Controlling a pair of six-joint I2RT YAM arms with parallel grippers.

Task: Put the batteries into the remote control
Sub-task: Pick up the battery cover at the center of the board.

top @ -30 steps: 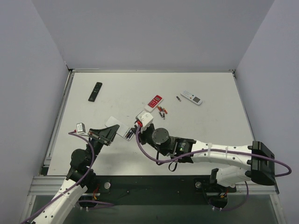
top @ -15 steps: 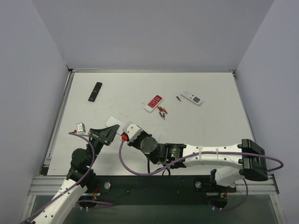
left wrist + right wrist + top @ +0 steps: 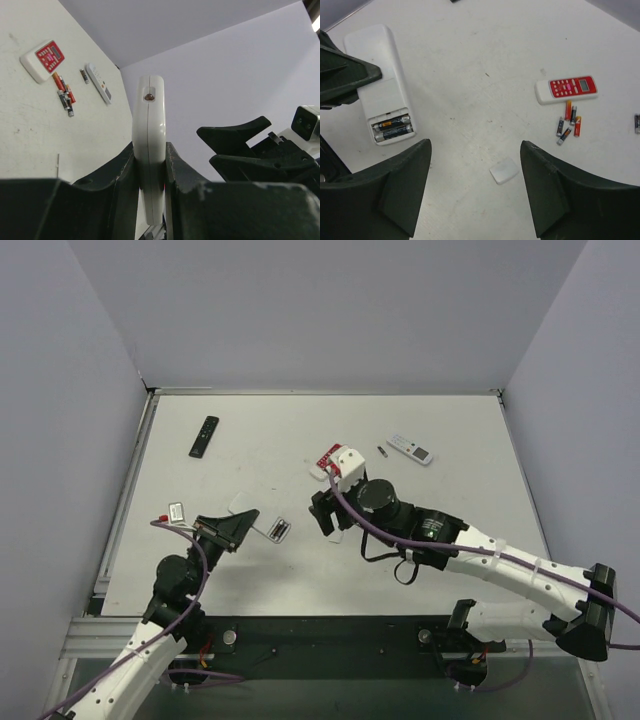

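Note:
My left gripper (image 3: 238, 524) is shut on the remote control (image 3: 276, 529), a white remote held at the table's left front. In the left wrist view the remote (image 3: 150, 135) stands edge-on between the jaws. From the right wrist its plain back (image 3: 376, 80) faces up, with the compartment uncovered and two batteries (image 3: 394, 128) lying inside. My right gripper (image 3: 475, 150) hangs open and empty above the table, right of the remote. The small white cover (image 3: 504, 170) lies on the table below it. Several loose batteries (image 3: 568, 124) lie beside a red-and-white remote (image 3: 566, 89).
A black remote (image 3: 204, 436) lies at the far left. Another white remote (image 3: 410, 448) and a single battery (image 3: 381, 451) lie at the far right of centre. The red-and-white remote (image 3: 326, 457) is partly hidden under my right wrist.
My right gripper has drawn back from the remote's compartment toward the table's middle, and its jaws have opened. The left gripper still holds the remote in about the same place.

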